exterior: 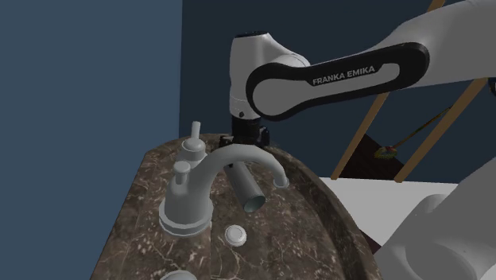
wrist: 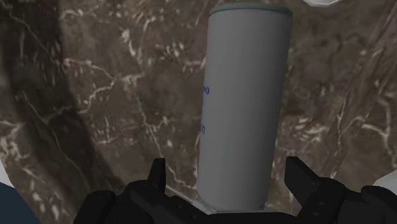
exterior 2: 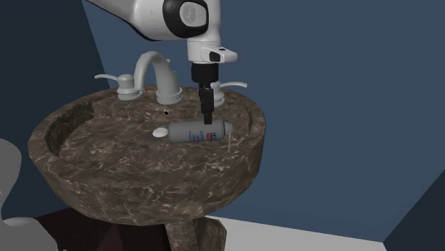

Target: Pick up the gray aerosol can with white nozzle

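A gray aerosol can with a blue and red label lies on its side in the dark marbled sink basin, in front of the faucet. In the shoulder view the can shows below the faucet spout. My black gripper points straight down over the can near the end away from the white disc. In the wrist view the gripper is open; one finger stands on each side of the can, with a gap on both sides. Which end carries the nozzle I cannot tell.
A grey faucet with a curved spout arches over the basin right beside my hand. Two lever handles stand on the back rim. A white round disc lies on the basin floor near one end of the can. Blue walls stand behind the sink.
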Motion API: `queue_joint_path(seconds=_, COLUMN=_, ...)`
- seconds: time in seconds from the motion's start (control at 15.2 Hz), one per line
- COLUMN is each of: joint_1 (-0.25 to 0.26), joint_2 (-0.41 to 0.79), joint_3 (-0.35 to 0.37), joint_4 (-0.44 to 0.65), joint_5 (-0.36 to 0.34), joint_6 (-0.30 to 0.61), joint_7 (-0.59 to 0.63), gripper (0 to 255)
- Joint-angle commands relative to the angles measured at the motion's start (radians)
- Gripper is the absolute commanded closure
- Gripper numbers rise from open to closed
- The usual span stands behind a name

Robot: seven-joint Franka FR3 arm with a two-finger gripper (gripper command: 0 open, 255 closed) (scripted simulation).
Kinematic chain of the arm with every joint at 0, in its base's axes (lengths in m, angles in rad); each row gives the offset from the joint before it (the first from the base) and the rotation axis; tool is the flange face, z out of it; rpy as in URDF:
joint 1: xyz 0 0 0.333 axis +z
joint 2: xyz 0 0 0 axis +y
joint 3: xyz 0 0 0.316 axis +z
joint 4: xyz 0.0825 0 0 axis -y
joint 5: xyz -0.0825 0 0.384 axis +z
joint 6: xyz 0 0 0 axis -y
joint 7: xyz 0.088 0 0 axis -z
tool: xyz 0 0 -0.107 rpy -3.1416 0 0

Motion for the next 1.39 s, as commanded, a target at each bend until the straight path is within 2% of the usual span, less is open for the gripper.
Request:
queue_joint_path(seconds=0.0, joint_1=0.003, joint_2=0.044, joint_3=0.011, joint_4=0.015, joint_5=-0.017, joint_6=0.021, joint_7=0.032, gripper=0)
queue_joint_path(seconds=0.53, joint_1=0.004, joint_2=0.085, joint_3=0.013, joint_4=-0.036, joint_5=-0.038, joint_6=0.106, joint_7=0.054, gripper=0)
queue_joint_path(seconds=0.59, joint_1=0.004, joint_2=0.085, joint_3=0.014, joint_4=-0.035, joint_5=-0.037, joint_6=0.105, joint_7=0.055, gripper=255)
queue_joint_path(seconds=1.19, joint_1=0.004, joint_2=0.085, joint_3=0.013, joint_4=-0.035, joint_5=-0.038, joint_6=0.106, joint_7=0.054, gripper=255)
queue_joint_path(seconds=1.32, joint_1=0.004, joint_2=0.071, joint_3=0.012, joint_4=-0.021, joint_5=-0.031, joint_6=0.080, joint_7=0.047, gripper=255)
